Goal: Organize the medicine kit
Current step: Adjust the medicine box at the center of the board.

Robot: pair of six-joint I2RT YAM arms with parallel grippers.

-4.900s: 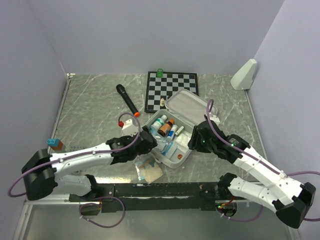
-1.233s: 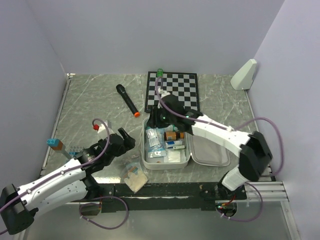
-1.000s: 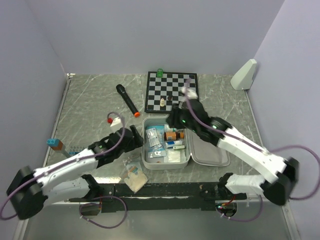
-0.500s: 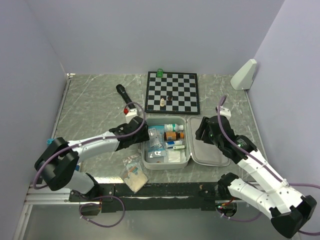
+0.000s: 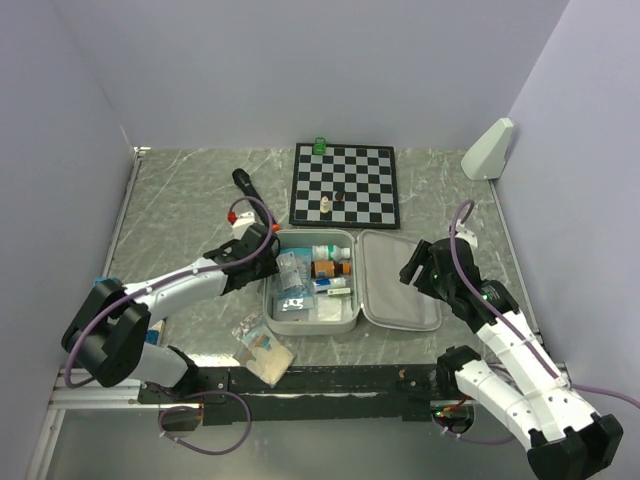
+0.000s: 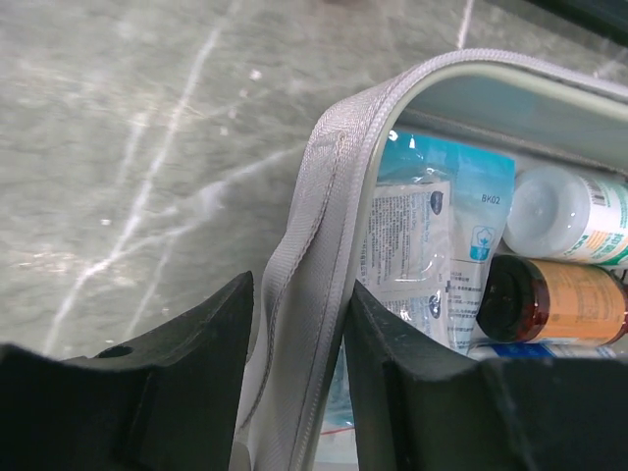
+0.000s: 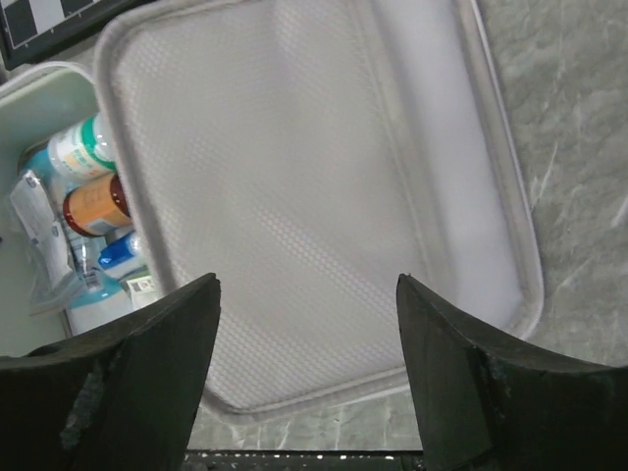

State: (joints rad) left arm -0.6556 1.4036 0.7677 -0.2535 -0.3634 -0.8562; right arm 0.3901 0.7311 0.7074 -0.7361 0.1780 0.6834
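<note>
The medicine kit lies open on the table, its tray (image 5: 268, 300) on the left and its lid (image 5: 400, 295) flat on the right. Inside the tray are a white bottle (image 5: 330, 252), an amber bottle (image 5: 328, 268) and sachets (image 5: 292, 275). My left gripper (image 5: 268, 256) is at the tray's far left corner, part open around the grey fabric rim (image 6: 324, 196), one finger outside and one inside (image 6: 299, 294). The sachets (image 6: 412, 245) and amber bottle (image 6: 559, 309) lie just past the inner finger. My right gripper (image 5: 412, 268) hovers open over the lid (image 7: 294, 177), nothing between its fingers (image 7: 309, 373).
A chessboard (image 5: 345, 185) with a few pieces lies behind the kit. A black stick with an orange tip (image 5: 243, 182) lies left of it. A white wedge (image 5: 488, 148) stands at the back right. Loose packets (image 5: 262, 345) lie near the front edge.
The kit has slid left with my left gripper, whose jaws have narrowed around the rim. My right gripper has widened and stays over the lid.
</note>
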